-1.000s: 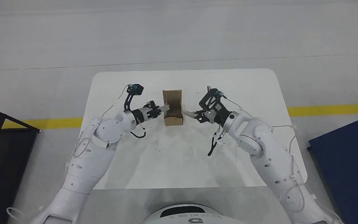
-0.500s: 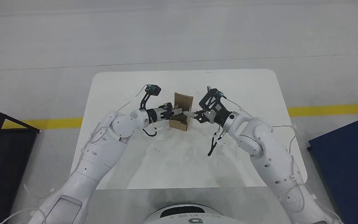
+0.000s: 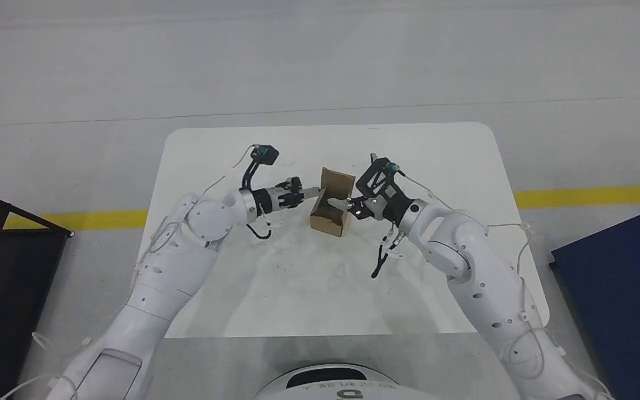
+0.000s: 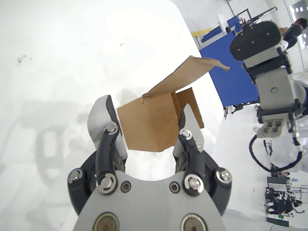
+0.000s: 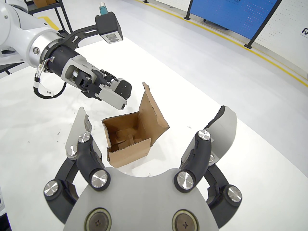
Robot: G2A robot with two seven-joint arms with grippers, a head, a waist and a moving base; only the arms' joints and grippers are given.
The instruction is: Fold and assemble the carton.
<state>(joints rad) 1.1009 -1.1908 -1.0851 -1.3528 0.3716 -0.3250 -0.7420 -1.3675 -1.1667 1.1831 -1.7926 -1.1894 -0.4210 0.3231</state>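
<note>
A small brown carton (image 3: 332, 203) stands on the white table (image 3: 250, 290) with its top open and one long flap (image 5: 150, 111) sticking up. Loose folded flaps lie inside it. My left gripper (image 3: 299, 190) is open just off the carton's left side; in the left wrist view its fingers (image 4: 107, 110) frame the carton (image 4: 149, 126) without closing on it. From the other side, my right gripper (image 3: 349, 207) is open too, a short way from the carton (image 5: 127, 143), which sits in front of its spread fingertips (image 5: 81, 121).
The table's right edge lies past the right arm (image 3: 470, 270). A blue panel (image 3: 612, 285) stands on the floor at the right and a dark frame (image 3: 18, 262) at the left. Bare table lies in front of the carton.
The left gripper pushed the carton to the right toward the right gripper, turning it, then drew back a little. The right gripper stayed put.
</note>
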